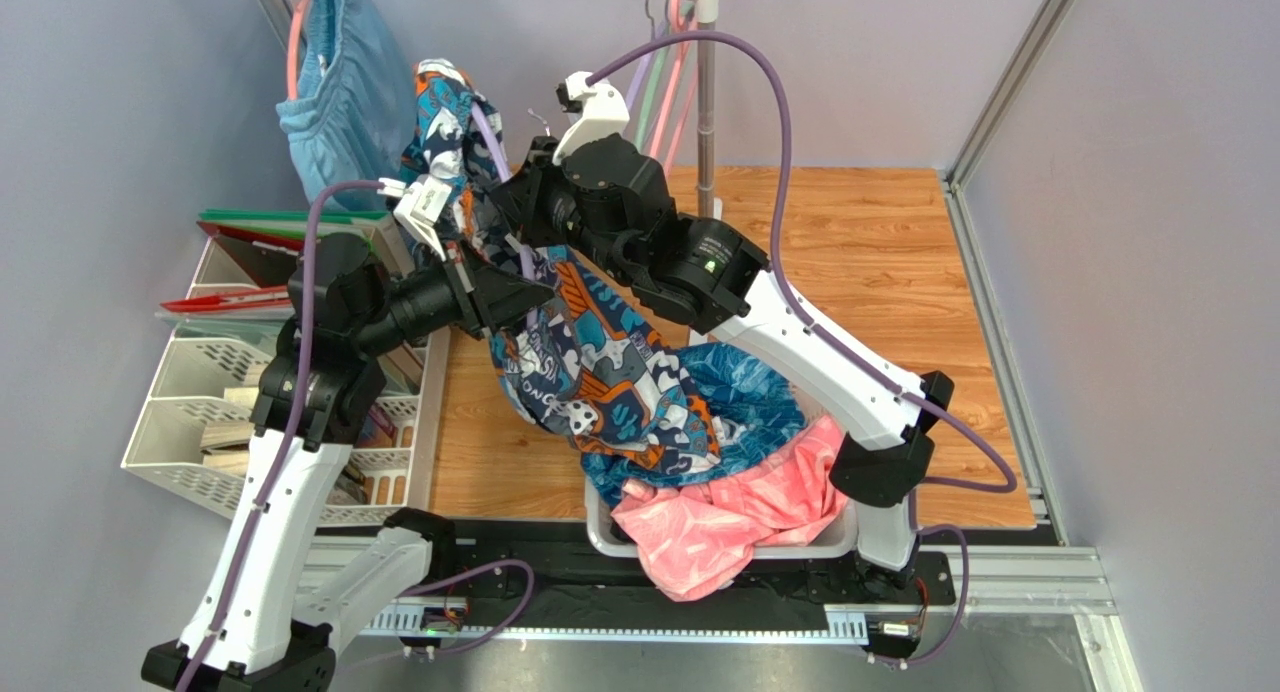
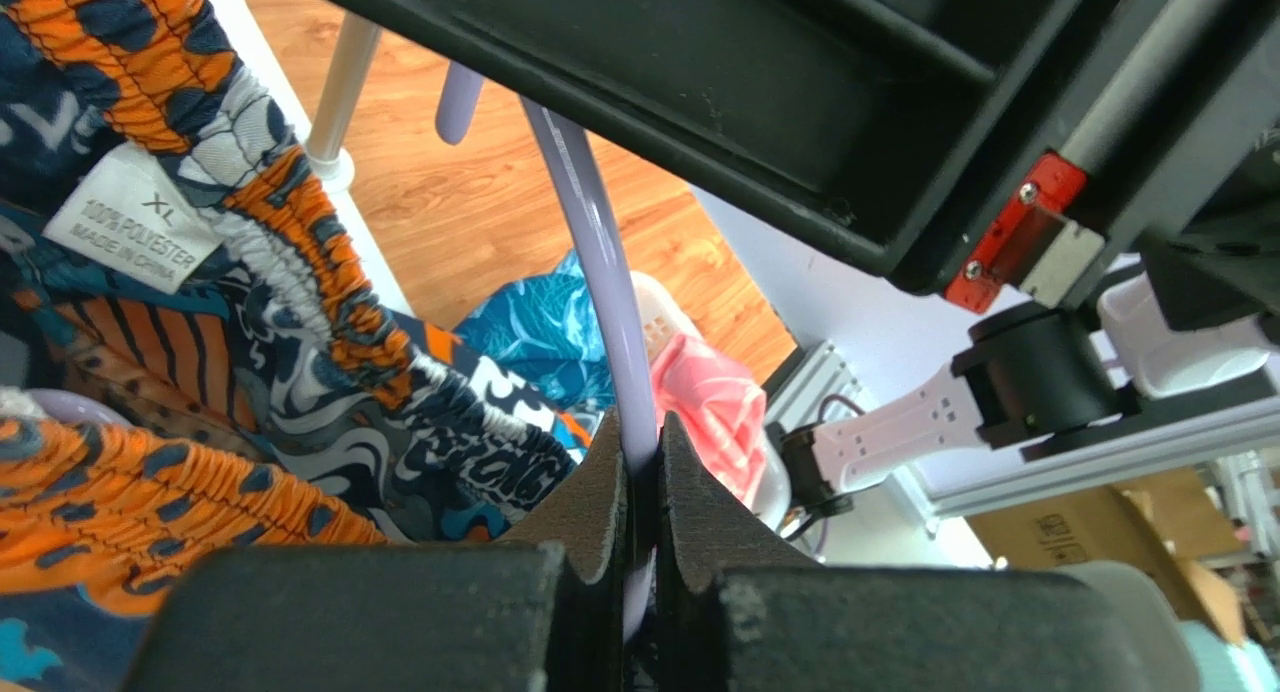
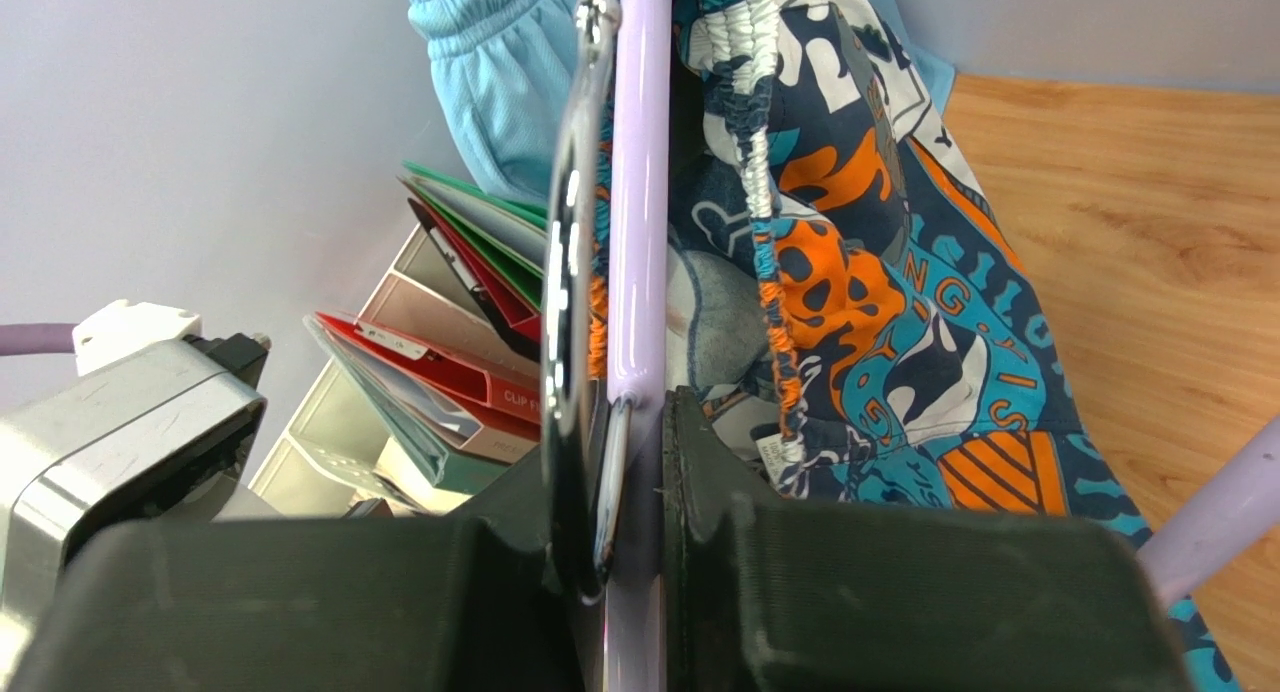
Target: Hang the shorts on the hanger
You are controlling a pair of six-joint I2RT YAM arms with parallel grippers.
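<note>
The shorts (image 1: 601, 362) hang as a long, slack band across the top view. They run from the upper left of centre, near the rail, down to the basket (image 1: 601, 535) at lower centre, where their hem lies on a pink garment (image 1: 721, 520). The print is a busy mix of orange, teal, navy and white with lettering. The ribbed orange waistband (image 2: 323, 257) is bunched, and a size label (image 2: 128, 212) shows inside out.

The hanger (image 2: 594, 227) is a thin lavender bar (a shiny metal strip lies alongside it in the right wrist view). In both wrist views it runs up and away from the fingers. The left end effector (image 2: 642, 482) is clamped on this bar, with the waistband to the left of it in its frame. The right end effector (image 3: 639, 422) is also clamped on the bar. There the elastic edge runs parallel, just right of the bar.

So the fabric lies beside the bar, lengthwise with it, and both arms are at the upper end of the shorts. The left looks nearer the waistband. How much cloth is already over the hanger I cannot tell.

Plain blue shorts (image 1: 338, 92) hang at upper left, and a file rack (image 1: 196, 407) stands at the left edge of the desk (image 1: 842, 227).
</note>
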